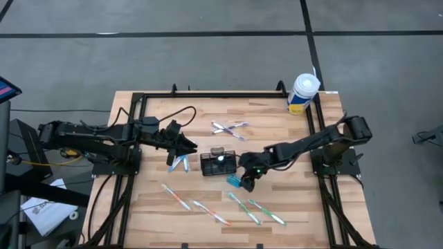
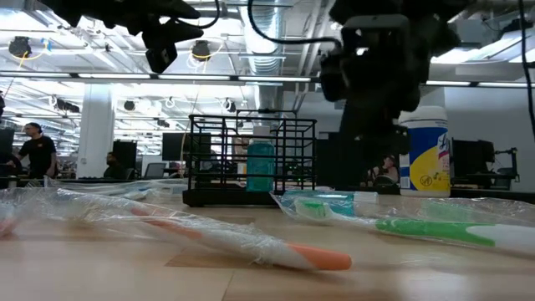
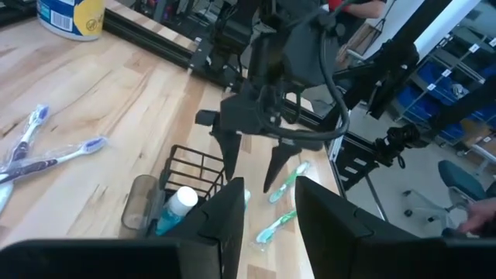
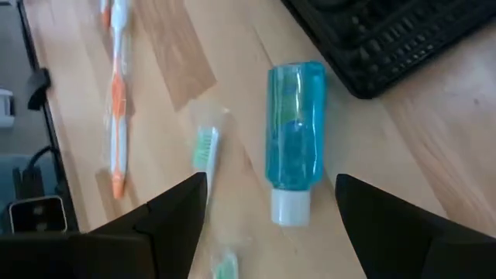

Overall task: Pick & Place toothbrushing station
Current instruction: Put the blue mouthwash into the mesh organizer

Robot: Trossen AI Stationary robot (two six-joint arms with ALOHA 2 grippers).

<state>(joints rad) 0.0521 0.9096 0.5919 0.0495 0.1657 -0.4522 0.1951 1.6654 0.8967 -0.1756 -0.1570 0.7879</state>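
Observation:
The black wire-mesh basket (image 1: 217,163) stands on its base mid-table, with a blue bottle (image 2: 261,164) upright inside; it also shows in the left wrist view (image 3: 192,169) and the right wrist view (image 4: 387,39). A second blue bottle with a white cap (image 4: 294,136) lies on its side on the wood just right of the basket (image 1: 234,182). My right gripper (image 4: 271,184) hangs open over this bottle, a finger on either side, touching nothing. My left gripper (image 1: 188,146) is open and empty above the table, left of the basket.
Wrapped toothbrushes lie near the front edge (image 1: 176,197) (image 1: 211,213) (image 1: 243,207) (image 1: 268,213), left of the basket (image 1: 178,163) and behind it (image 1: 228,128). A white-and-yellow wipes tub (image 1: 302,93) stands at the far right corner. People show in the room beyond the table (image 2: 35,150).

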